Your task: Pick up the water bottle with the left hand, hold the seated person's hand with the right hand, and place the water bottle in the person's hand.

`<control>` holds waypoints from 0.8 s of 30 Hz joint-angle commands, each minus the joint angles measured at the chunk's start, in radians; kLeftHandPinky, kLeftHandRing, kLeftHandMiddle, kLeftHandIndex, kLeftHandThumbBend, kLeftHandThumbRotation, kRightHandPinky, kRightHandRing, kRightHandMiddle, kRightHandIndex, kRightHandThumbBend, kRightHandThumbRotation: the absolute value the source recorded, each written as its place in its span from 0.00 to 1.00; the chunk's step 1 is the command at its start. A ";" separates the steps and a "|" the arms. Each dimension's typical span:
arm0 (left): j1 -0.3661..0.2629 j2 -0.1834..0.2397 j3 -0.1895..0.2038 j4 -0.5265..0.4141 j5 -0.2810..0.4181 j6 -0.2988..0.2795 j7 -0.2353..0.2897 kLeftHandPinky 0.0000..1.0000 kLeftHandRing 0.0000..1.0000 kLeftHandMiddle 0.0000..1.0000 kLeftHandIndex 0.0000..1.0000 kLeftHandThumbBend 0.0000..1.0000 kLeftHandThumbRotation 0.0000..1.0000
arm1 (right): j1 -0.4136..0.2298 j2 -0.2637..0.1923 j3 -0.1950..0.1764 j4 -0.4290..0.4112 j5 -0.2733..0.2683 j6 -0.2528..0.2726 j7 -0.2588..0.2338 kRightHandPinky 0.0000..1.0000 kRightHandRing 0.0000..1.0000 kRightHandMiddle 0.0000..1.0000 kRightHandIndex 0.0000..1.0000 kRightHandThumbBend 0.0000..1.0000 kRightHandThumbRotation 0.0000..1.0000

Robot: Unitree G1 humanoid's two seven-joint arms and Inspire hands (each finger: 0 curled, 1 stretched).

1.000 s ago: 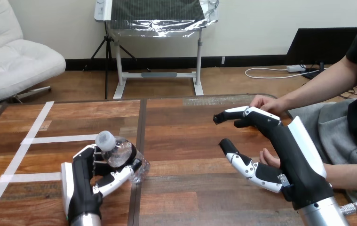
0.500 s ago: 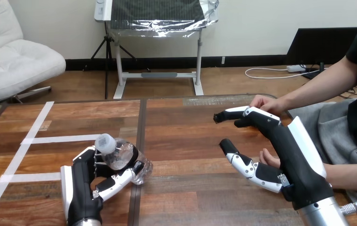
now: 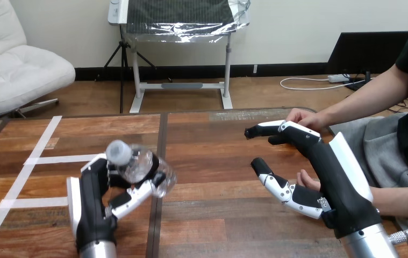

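One water bottle (image 3: 141,166), clear plastic with a white cap. It lay tilted in the left hand (image 3: 95,201), cap end up and toward the view's left, base toward the right. The left hand's fingers (image 3: 134,196) and thumb were curled round the bottle from beneath and beside it, so the hand was clamped on the bottle. The bottle sat at the bench's left-centre, over the dark seam (image 3: 162,134) between the two bench panels. It looked clear of the wood, but any contact underneath could not be told.

Two robot hands. The right hand (image 3: 328,166) was spread apart at the bench's right side, fingers loosely bent and pointing toward the view's left, thumb stretched out below them, clamped on nothing.

Two person's hands, both at the view's right. The person's upper hand (image 3: 301,116) rested on the bench (image 3: 217,226) edge just behind the right hand's fingers. Touching or apart could not be told. The person's lower hand (image 3: 307,180) was mostly hidden behind the right hand, with a small part showing in the gap between thumb and palm. No robot fingers were curled round either one.

Three white tape strips (image 3: 62,158) on the bench's left part: one long diagonal and two crosswise. The left arm covered part of the nearer crosswise strip. Open wood lay between the bottle and the right hand, which were well apart.
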 commanded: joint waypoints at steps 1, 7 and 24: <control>-0.050 -0.007 0.002 -0.121 0.013 -0.016 -0.012 0.45 0.44 0.45 0.49 0.65 0.00 | -0.076 0.003 -0.012 -0.020 0.023 -0.003 -0.009 0.73 0.76 0.74 0.67 0.40 0.00; -0.035 -0.007 -0.004 -0.146 0.004 -0.038 -0.040 0.44 0.44 0.45 0.49 0.64 0.00 | -0.083 -0.002 -0.021 -0.009 0.017 -0.019 -0.018 0.69 0.73 0.73 0.67 0.43 0.00; 0.013 -0.030 -0.013 -0.230 0.016 -0.091 -0.080 0.43 0.42 0.44 0.49 0.63 0.00 | -0.082 -0.026 -0.059 -0.040 -0.020 0.038 -0.022 0.69 0.77 0.77 0.70 0.52 0.00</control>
